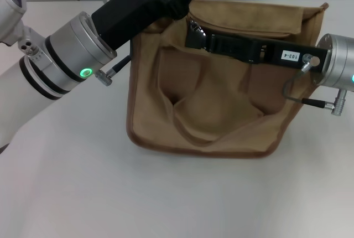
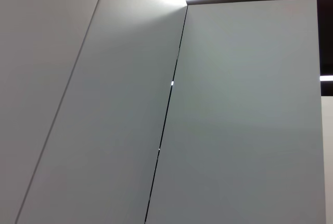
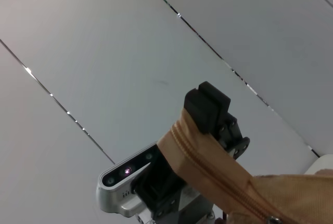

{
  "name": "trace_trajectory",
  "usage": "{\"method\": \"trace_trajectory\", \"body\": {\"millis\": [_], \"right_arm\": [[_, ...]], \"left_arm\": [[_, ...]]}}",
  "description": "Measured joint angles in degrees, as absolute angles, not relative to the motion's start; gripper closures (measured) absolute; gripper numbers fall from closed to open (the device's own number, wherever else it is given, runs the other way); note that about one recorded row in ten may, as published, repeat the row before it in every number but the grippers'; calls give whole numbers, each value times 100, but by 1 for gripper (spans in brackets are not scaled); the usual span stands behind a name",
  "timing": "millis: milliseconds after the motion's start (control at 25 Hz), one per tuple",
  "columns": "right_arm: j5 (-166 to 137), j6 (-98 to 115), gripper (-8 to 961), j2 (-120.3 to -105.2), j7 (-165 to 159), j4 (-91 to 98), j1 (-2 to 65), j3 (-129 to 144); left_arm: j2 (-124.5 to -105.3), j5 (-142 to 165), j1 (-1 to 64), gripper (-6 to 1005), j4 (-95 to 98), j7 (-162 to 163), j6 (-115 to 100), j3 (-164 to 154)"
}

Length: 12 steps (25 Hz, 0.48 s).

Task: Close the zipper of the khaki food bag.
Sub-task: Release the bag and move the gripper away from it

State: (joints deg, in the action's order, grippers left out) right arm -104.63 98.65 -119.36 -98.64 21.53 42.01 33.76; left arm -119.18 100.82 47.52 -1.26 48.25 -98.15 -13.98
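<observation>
The khaki food bag (image 1: 210,110) is sitting mid-worktop toward the far edge, sagging soft and light, while the right gripper (image 1: 194,34) is reaching across its top, fingers unreadable, and the left gripper (image 3: 210,112) is pinching the zipper (image 3: 208,174) end taut, likely steadying it.

Surface: white table (image 1: 166,193), smooth and matte, filling the head view from near edge to far edge.
Object on surface: khaki food bag (image 1: 221,110), resting directly on the table, centre-right, toward the far side.
Bag posture: upright on its base, front panel sagging inward, darker piping along the bottom edge touching the tabletop.
</observation>
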Motion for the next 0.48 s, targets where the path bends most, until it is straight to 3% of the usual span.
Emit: {"method": "trace_trajectory", "body": {"millis": [480], "right_arm": [[-10229, 9881, 523, -11936, -9862, 2118, 4038, 3329]], "left_arm": [[-11918, 10056, 4733, 939, -141, 4821, -9830, -1388]]}}
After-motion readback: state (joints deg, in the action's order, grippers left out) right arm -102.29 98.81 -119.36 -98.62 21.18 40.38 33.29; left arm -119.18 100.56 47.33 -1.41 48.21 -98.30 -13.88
